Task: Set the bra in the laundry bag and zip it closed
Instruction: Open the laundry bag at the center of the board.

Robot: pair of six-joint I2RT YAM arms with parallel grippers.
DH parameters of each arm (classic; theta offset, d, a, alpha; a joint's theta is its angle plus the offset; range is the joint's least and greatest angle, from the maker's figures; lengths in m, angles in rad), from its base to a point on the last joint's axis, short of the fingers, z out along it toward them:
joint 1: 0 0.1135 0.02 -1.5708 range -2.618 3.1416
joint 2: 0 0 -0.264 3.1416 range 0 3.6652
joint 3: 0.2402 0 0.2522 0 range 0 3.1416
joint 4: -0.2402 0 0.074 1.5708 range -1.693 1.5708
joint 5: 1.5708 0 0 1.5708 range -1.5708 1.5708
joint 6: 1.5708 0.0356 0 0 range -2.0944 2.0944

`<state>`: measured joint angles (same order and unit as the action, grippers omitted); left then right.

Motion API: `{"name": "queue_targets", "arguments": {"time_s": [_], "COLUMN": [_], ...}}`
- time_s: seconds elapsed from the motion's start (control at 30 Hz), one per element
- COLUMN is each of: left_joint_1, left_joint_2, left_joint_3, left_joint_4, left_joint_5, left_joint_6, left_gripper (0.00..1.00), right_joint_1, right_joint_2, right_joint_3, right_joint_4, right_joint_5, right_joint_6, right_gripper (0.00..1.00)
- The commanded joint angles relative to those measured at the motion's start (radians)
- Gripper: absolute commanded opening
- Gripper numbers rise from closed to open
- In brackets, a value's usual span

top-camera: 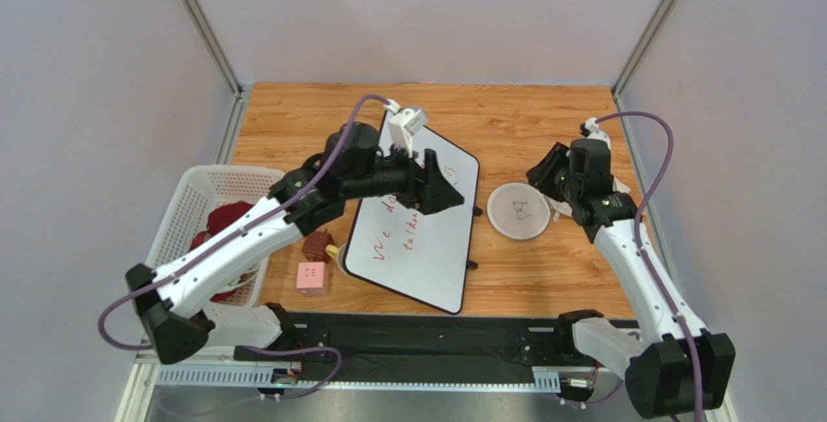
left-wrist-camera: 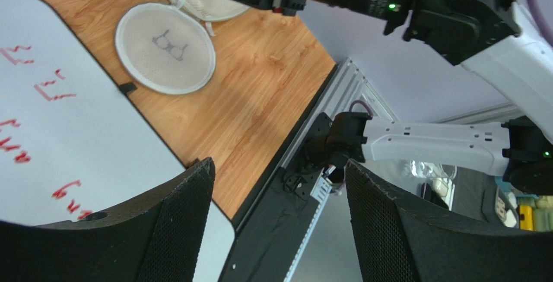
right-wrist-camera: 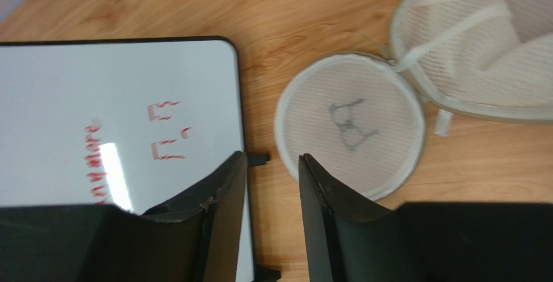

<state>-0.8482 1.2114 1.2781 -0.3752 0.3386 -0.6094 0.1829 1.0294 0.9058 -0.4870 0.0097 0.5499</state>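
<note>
The left hand stands wide and empty, hanging over the white dry-erase board with red writing in the middle of the table. The right hand is narrowed to a slim gap with nothing in it, poised above the edge of the mesh bag's lid.

Just beyond the right hand's fingers lies the flat disc lid of the round white mesh laundry bag. The lid is flipped open onto the wood and joined to the open bag body, which sits toward the table's right edge.

The dark red soft fabric bra lies bunched in the white perforated plastic basket at the table's left edge. It is well apart from both hands, and the left forearm passes above it.

The bra looks light and limp:
- Its padded cups should hold some shape.
- The thin straps will likely trail and could catch in the basket's holes.
- A cup rim or the bridge between the cups seems the surest place to pinch.

The mesh bag is probably flimsy and could skid on the wood, so its rim needs pinning.
</note>
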Motion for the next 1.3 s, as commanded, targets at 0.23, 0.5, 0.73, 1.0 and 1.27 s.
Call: {"name": "queue_targets", "arguments": {"time_s": [0.23,0.5,0.73,1.0,1.27], "left_joint_1": [-0.155,-0.175,-0.176,-0.176,-0.176], "left_joint_2": [0.186,0.201,0.215,0.252,0.333], "left_joint_3": [0.147,0.138,0.147,0.175,0.219], "left_joint_4": [-0.017,-0.044,-0.059,-0.068,-0.07], "left_joint_5": [-0.246,-0.314,-0.32,-0.336,-0.383], "left_joint_6": [0.045,0.062,0.065,0.068,0.051], "left_gripper": [0.74,0.72,0.73,0.78,0.86], "right_joint_1": [-0.088,-0.017,-0.014,-0.016,-0.045], "right_joint_2": [0.231,0.391,0.428,0.465,0.316], "right_joint_3": [-0.108,-0.105,-0.117,-0.128,-0.176], "right_joint_4": [-0.114,-0.153,-0.137,-0.114,-0.07], "right_joint_5": [0.127,0.288,0.315,0.335,0.287], "right_joint_6": [0.197,0.363,0.446,0.498,0.475], "right_gripper": [0.52,0.43,0.41,0.28,0.0]}}
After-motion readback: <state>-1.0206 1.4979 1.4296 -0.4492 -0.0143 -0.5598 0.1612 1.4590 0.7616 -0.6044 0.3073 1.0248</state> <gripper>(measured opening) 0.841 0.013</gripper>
